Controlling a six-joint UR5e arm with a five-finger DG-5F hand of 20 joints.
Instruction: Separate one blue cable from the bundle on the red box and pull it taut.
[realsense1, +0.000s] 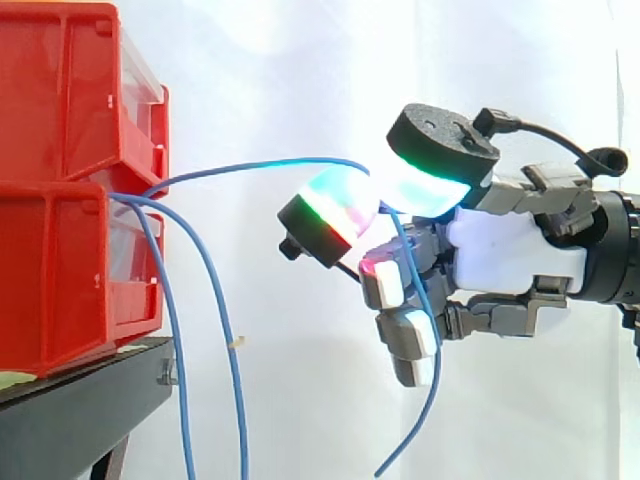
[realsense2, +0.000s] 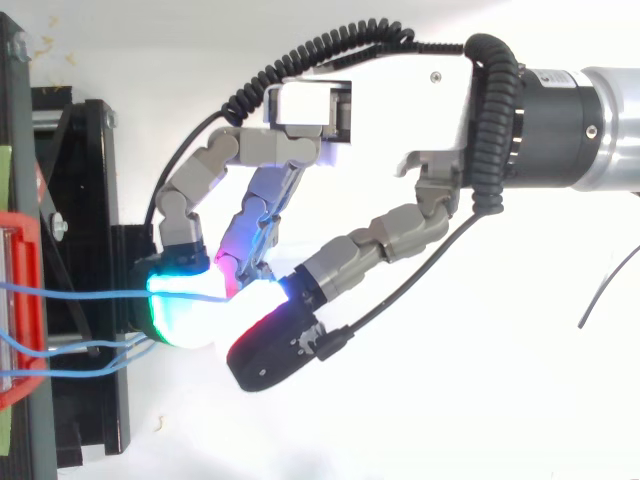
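Right of the red bins (realsense1: 70, 190), side view, the hand (realsense1: 510, 250) pinches one blue cable (realsense1: 250, 164) between its pads (realsense1: 425, 180), the strand bowing leftward to the bins while two other cables (realsense1: 178, 350) hang; from above, the cable (realsense2: 80, 290) lies left of the hand (realsense2: 380, 110), so tautening likely means drawing away rightward.

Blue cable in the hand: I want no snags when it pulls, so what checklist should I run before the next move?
1. Hand pinching the blue cable between its pads: ok.
2. One cable only; two other cables hang free beside the red bins: ok.
3. Cable taut: not ok, it arcs slack from the bins to the hand.
4. Its loose end clear of the lower fingers: cannot tell.
5. Far end anchored in the bins: cannot tell.
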